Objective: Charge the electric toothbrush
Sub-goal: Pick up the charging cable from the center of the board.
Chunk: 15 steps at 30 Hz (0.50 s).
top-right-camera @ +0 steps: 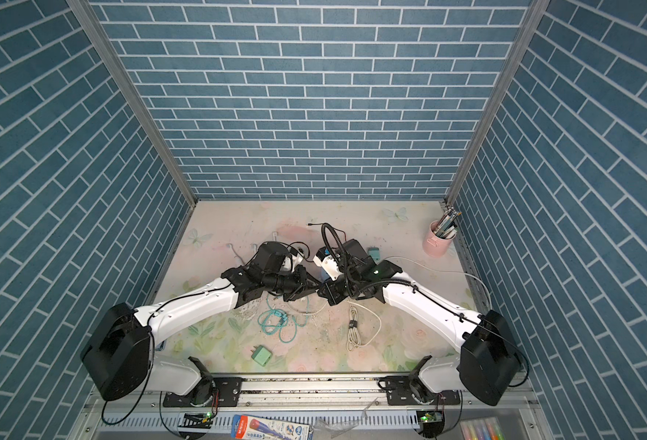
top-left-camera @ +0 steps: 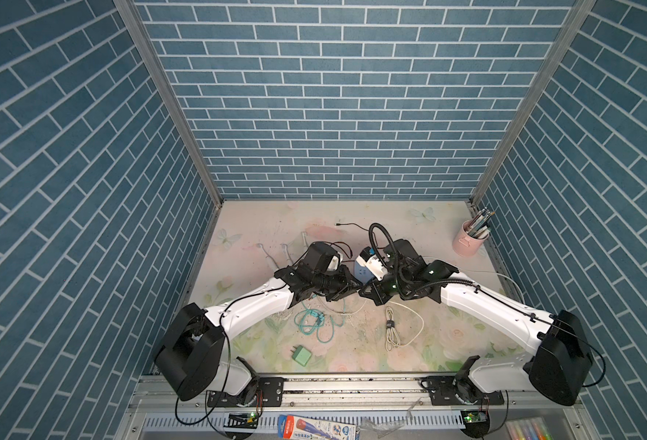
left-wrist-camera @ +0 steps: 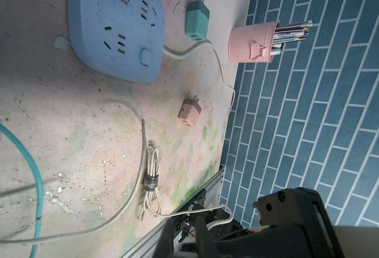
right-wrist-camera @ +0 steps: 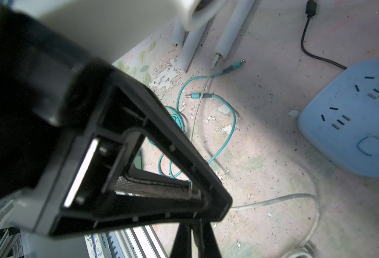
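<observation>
My two arms meet tip to tip over the middle of the flowered table (top-left-camera: 261, 221). My left gripper (top-left-camera: 353, 289) is clamped tight. The right wrist view shows a thin white charging cable (right-wrist-camera: 273, 200) running in at its closed pads and out past the tip, so the cable looks pinched there. My right gripper (top-left-camera: 363, 293), nose to nose with it, is closed as well; whether anything sits between its fingers I cannot tell.

The cable's other end is plugged into the base of the electric toothbrush (right-wrist-camera: 227, 31). It lies flat at about 10 o'clock beside two more white handles (right-wrist-camera: 191, 49), partly under my left arm.

The blue power strip (right-wrist-camera: 331, 152) lies just beyond the grippers at 12 o'clock. A teal adapter (left-wrist-camera: 196, 22) sits next to it at 1 o'clock, and a pink adapter (left-wrist-camera: 189, 111) lies toward 3 o'clock. A green adapter (top-left-camera: 301, 356) and a loose teal cable (top-left-camera: 314, 322) lie at 7 o'clock, and a strapped white cable bundle (top-left-camera: 390, 327) at 5 o'clock. A pink cup (top-left-camera: 468, 240) of pens stands in the 2 o'clock corner.
</observation>
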{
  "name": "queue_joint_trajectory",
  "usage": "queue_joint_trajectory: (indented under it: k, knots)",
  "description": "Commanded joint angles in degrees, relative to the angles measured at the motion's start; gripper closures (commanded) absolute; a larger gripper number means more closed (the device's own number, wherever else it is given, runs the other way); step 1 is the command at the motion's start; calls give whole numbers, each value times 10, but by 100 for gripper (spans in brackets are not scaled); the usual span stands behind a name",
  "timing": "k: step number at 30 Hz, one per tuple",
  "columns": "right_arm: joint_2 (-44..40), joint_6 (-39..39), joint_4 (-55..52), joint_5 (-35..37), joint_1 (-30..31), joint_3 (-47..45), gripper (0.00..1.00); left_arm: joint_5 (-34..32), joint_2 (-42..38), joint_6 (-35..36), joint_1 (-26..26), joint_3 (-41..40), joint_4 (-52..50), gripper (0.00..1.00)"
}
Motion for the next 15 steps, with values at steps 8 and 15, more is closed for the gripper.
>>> queue_joint_trajectory:
  k: [8, 15]
  knots:
    - [-49, -26, 52, 21, 8, -34, 92, 14, 4, -13, -8, 3, 11, 98]
    - [-152, -21, 187, 76, 8, -149, 63, 15, -10, -53, -8, -17, 48, 100]
